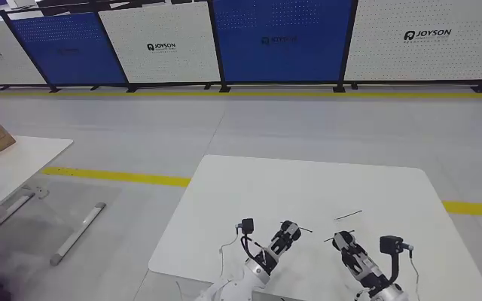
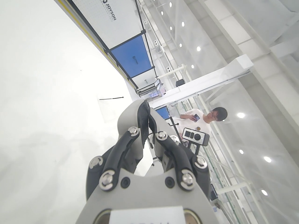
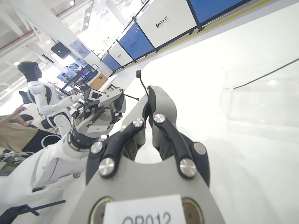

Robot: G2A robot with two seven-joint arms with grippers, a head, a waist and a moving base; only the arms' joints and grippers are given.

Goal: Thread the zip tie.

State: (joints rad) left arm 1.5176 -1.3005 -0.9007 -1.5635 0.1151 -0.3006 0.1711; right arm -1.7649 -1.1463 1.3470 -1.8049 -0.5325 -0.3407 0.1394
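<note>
Right hand [image 3: 148, 94]: fingers pressed together, pinching the zip tie [image 3: 143, 83] by its strap. The head [image 3: 138, 73] stands up just past the fingertips, clear of the pads.

Left hand [image 2: 145, 108]: fingers closed tight. Seen from the right wrist, the head end of a thin black tie [image 3: 132, 97] pokes out from its tips and points across toward the right hand. It is a separate tie, as no strap joins the two hands.

Both hands sit close together, tips facing each other, well above the counter [image 1: 301, 188]. The left tie's head is near the right one's, to its side and a little lower, and not touching it.

A spare tie [image 3: 266, 74] lies flat on the counter well beyond the right hand. A clear tray [image 3: 257, 108] sits on the near side of it.

Step, as judged: each hand grips a separate tie, and no tail is yet in a head. This is alignment before insertion.

Next move calls for:
- turning one head so its slot faces the other tie's tail;
- bringing the tail tip level with the slot and square to it;
- a short, straight push with the right hand held steady.

Risks: the tail is thin and will flex or skate off the head if it arrives at an angle. Also, it is a head end that stands beyond the left fingers, not a tail to feed through.
</note>
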